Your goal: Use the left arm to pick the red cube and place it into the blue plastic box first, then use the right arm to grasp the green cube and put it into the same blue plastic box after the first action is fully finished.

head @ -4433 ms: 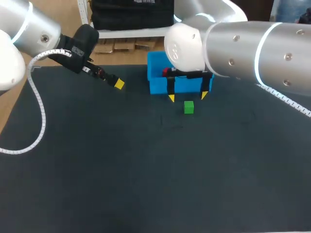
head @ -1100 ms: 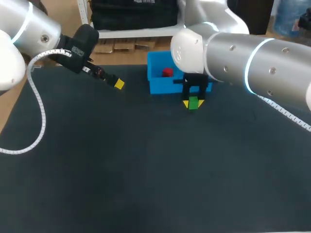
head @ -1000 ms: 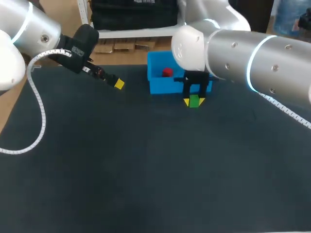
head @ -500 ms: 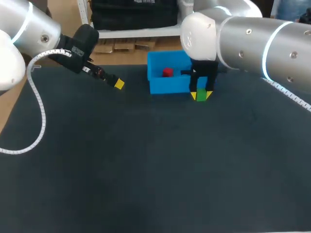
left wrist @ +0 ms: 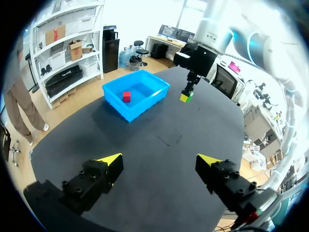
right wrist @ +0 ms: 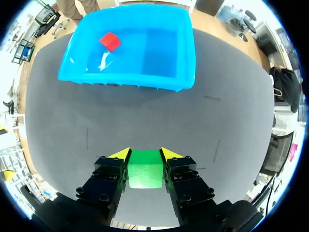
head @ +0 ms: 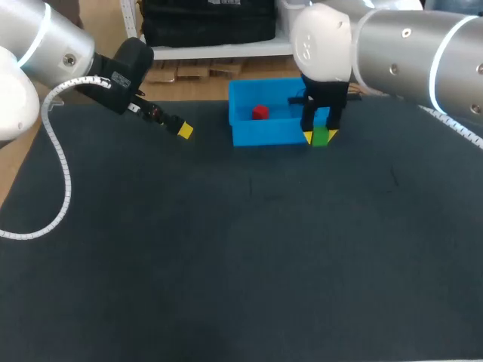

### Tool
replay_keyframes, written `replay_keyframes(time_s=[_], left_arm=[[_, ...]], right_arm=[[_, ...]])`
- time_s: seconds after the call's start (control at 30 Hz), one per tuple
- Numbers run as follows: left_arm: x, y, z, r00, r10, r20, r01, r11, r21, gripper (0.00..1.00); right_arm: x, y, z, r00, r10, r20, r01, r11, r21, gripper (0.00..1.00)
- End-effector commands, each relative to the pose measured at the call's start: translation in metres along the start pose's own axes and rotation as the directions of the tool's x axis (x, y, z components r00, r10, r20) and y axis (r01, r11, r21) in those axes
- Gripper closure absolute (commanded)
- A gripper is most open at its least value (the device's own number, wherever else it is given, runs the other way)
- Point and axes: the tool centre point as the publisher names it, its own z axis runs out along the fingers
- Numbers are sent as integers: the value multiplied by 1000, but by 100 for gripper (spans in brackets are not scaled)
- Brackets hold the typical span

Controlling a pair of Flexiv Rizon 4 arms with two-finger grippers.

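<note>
Two sets of jaws hang over our dark table [head: 226, 271]. Our left jaws stand released, spread wide, above the table's far left side. Our right jaws are clenched on the green cube [right wrist: 145, 169], a yellow tip on each side, just beside the right front corner of the blue plastic box [head: 264, 136]. Farther in, the red cube [head: 260, 112] lies inside that box.

Green cube [head: 320, 136]: side faces covered by the right gripper [head: 321, 138]; contact with the table cannot be told in head view.
Blue box [head: 268, 134]: right front corner hidden behind the right gripper.
Left gripper [head: 183, 130]: only one yellow tip shows in head view.
Red cube [left wrist: 126, 96]: too small for detail in left wrist view.
Right arm [head: 407, 45]: cut off at the edge.
</note>
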Motion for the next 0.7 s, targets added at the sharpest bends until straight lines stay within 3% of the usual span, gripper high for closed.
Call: replay_keyframes(time_s=[0.03,0.7], left_arm=[[1,1,0,1000,3,4,-3,1000,3,0],[1,1,0,1000,3,4,-3,1000,3,0]], right_arm=[[7,-2,-8,999,-6,41,6,1000,-4,100],[3,-4,-46,992,-46,114,47,999,-3,100]])
